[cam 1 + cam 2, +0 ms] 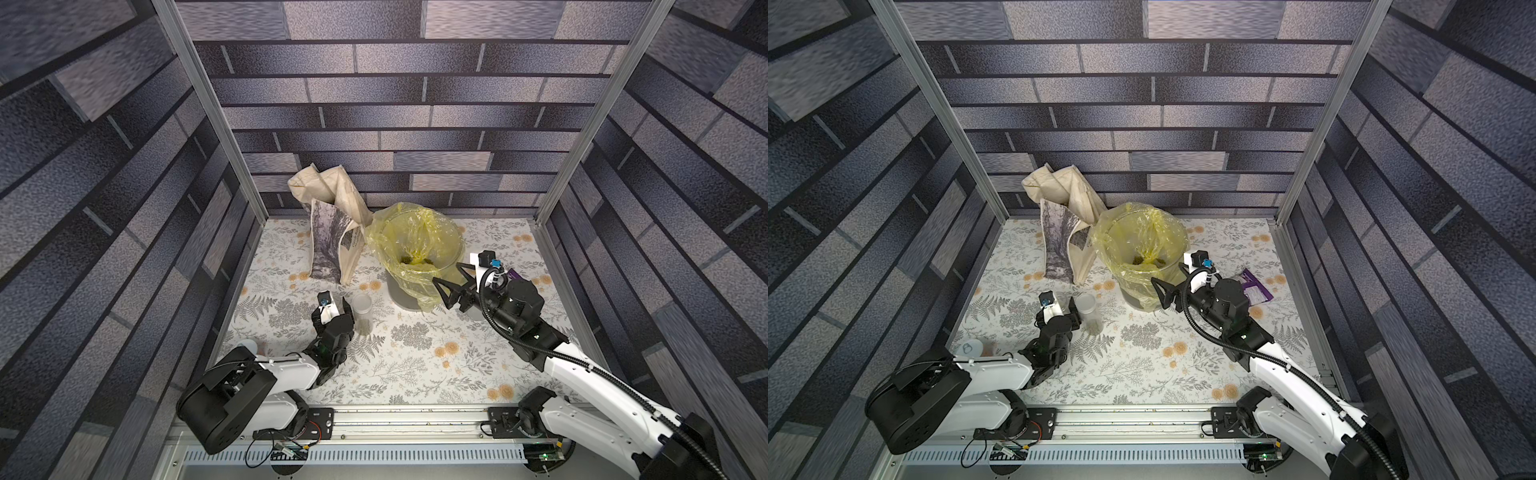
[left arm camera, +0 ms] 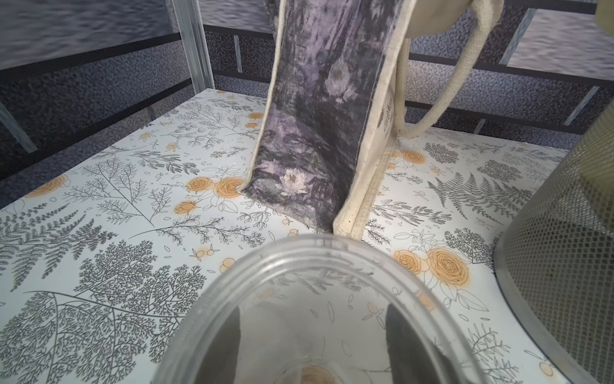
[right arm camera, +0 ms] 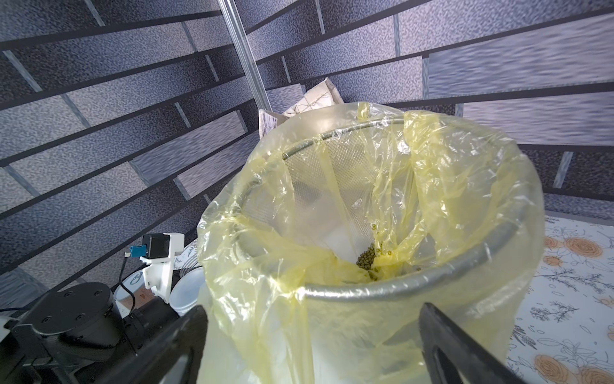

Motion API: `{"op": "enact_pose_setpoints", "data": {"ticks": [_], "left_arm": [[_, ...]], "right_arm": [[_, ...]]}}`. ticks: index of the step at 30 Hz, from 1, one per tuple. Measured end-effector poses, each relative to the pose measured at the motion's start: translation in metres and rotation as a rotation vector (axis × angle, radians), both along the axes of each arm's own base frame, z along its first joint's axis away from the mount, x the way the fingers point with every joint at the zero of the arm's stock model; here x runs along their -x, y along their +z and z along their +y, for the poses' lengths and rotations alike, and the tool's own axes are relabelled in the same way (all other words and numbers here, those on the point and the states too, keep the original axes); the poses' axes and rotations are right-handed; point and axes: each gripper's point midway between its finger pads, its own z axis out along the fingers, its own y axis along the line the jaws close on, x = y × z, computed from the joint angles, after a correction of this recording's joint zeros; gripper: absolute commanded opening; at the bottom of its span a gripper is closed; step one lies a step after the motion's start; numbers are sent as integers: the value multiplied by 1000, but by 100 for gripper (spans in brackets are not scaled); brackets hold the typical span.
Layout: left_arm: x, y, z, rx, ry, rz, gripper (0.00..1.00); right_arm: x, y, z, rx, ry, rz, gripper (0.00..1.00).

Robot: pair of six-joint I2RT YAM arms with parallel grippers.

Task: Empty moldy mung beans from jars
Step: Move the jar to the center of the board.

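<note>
1. A pale lid (image 1: 971, 347) lies well behind the left pincer, near that arm's elbow.
2. The left pincer (image 2: 312, 319) has a clear open jar (image 2: 319, 241) standing between its 2 fingers (image 2: 229, 345). The jar looks empty, and I cannot tell whether the fingers press it or only flank it.
3. Just beside that pincer's right finger stands a slim jar (image 1: 362, 311) with a whitish top. It is upright, with mung beans (image 1: 364, 327) in its bottom.
4. Ahead of the left pincer stands the cream tote (image 1: 332, 245).
5. The right pincer (image 1: 445, 272) gapes wide and holds nothing. Its tips are just beside the yellow bag (image 1: 399, 232) lining the grey bucket (image 1: 405, 303).
6. A heap of beans (image 3: 367, 257) sits deep in that bag, ahead of and below the right pincer.
7. A purple packet (image 1: 1256, 286) lies behind the right pincer, beside its wrist.
</note>
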Motion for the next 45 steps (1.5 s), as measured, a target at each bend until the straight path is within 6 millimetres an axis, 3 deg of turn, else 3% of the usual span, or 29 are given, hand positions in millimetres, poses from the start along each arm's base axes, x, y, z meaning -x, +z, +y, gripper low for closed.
{"op": "enact_pose_setpoints", "data": {"ticks": [19, 41, 45], "left_arm": [[-20, 4, -45, 5, -132, 10, 64], [-26, 7, -74, -52, -222, 41, 65], [-28, -3, -77, -60, -234, 64, 66]], "right_arm": [[-5, -8, 1, 15, -11, 21, 100], [-5, -9, 0, 22, -17, 15, 100], [-5, -9, 0, 25, -17, 12, 100]]}}
